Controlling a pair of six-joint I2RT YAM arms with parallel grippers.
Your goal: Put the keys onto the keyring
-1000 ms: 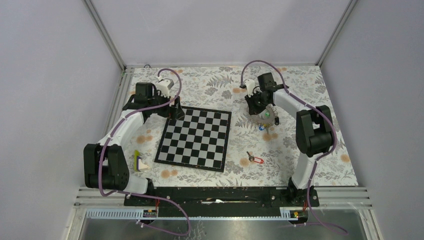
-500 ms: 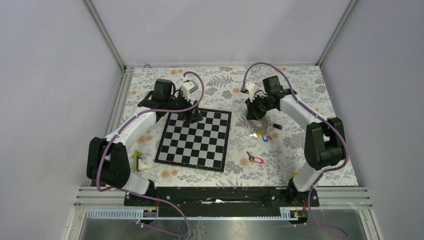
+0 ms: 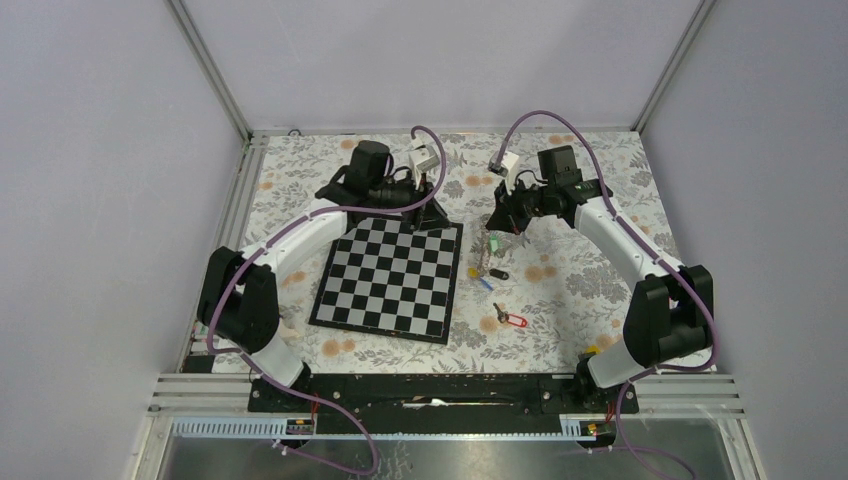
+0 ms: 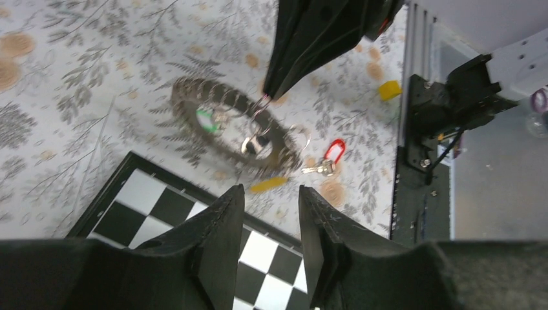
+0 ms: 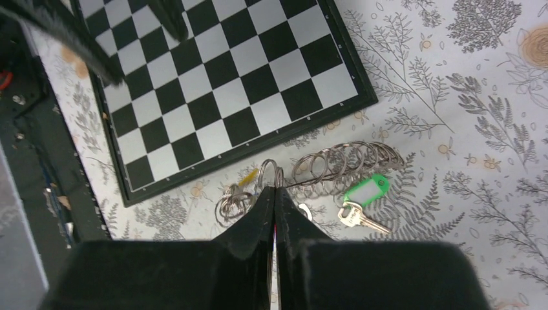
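The right gripper (image 5: 274, 194) is pinched fully shut on the rim of the keyring (image 5: 342, 161). It holds the ring just off the far right corner of the chessboard (image 3: 390, 275), so that the ring hangs tilted above the desk (image 3: 600, 270). A green-tagged key (image 5: 366, 191) and a yellow tag (image 4: 267, 185) hang at the ring, though whether they are threaded on it cannot be told.

The left gripper (image 4: 271, 213) hovers over that same corner of the chessboard. Its jaws are partly apart and nothing is between them.

From the left wrist view the ring lies straight ahead of the left gripper, just past the board's edge. Its long axis slants across the line of approach rather than along it. The left arm is the free one and is close to the ring's unheld side, so it looks better placed to take or steady the ring.

A red-tagged key (image 3: 510, 320) lies loose on the desk beside the chessboard's near right corner. It is well apart from both grippers and not yet on the ring.
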